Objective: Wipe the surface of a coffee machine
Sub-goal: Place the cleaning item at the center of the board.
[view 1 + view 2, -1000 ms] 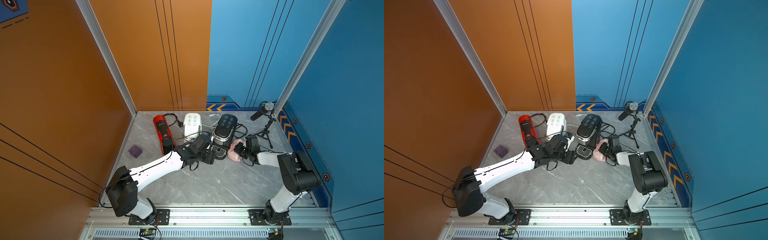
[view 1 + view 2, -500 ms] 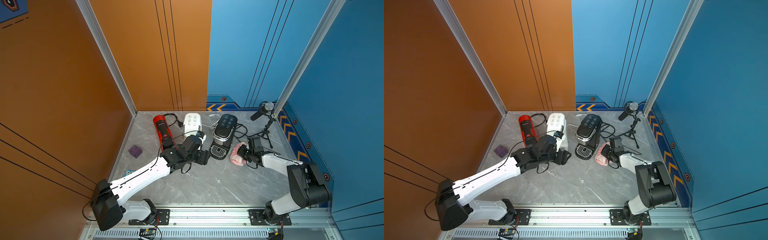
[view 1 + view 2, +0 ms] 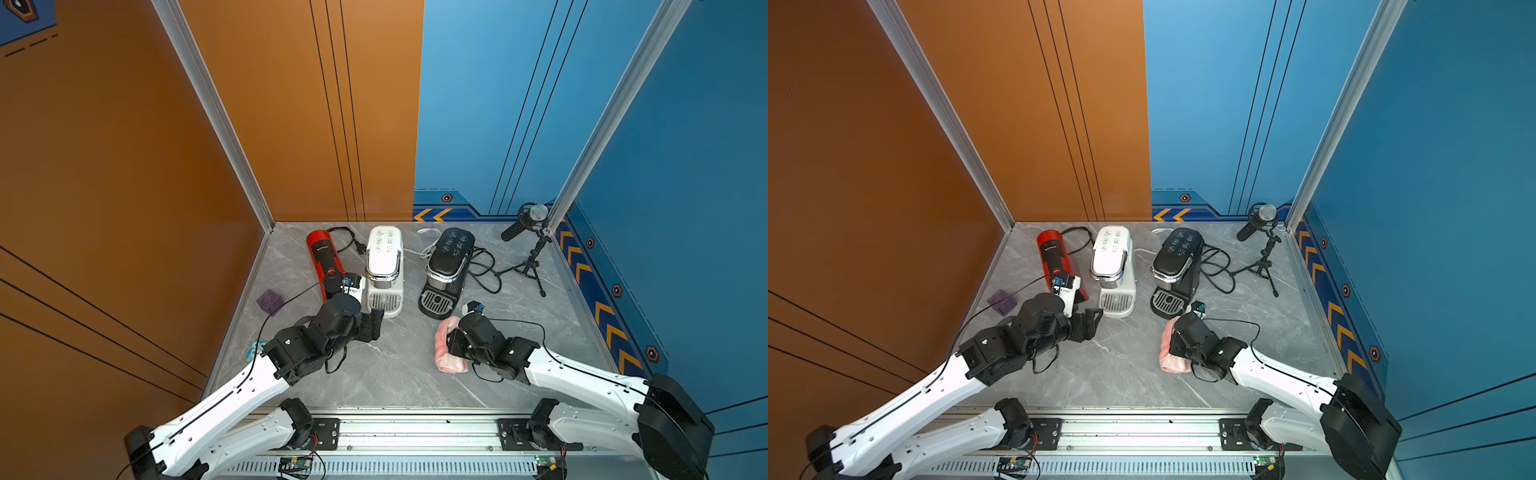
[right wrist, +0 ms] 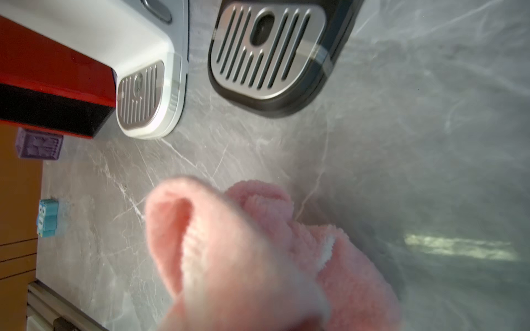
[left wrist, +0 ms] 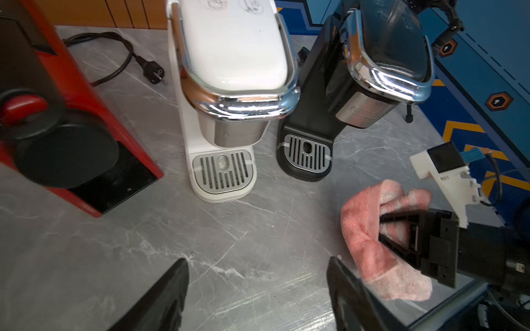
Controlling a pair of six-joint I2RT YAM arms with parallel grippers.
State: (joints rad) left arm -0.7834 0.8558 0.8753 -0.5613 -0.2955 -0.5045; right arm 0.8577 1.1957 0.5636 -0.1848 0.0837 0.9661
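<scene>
Three coffee machines stand in a row at the back: red (image 3: 324, 257), white (image 3: 383, 257) and black (image 3: 446, 257). A pink cloth (image 3: 444, 361) is held above the grey marble floor in front of the black machine's drip tray (image 4: 266, 48). My right gripper (image 3: 451, 345) holds the cloth, jaws a little apart with a fold of cloth (image 5: 361, 223) between them. In the right wrist view the cloth (image 4: 258, 243) hides the jaws. My left gripper (image 3: 376, 318) hovers open just in front of the white machine's base (image 5: 223, 174), holding nothing.
A purple block (image 3: 270, 301) and a small blue item (image 3: 254, 347) lie near the left wall. A microphone on a tripod (image 3: 530, 237) stands at the back right, with black cords (image 3: 482, 266) behind the black machine. A loose plug (image 5: 156, 76) lies behind the red machine.
The right arm has drawn back from the black machine toward the front. The right gripper brought the cloth along with it. The left gripper now sits in front of the white machine.
</scene>
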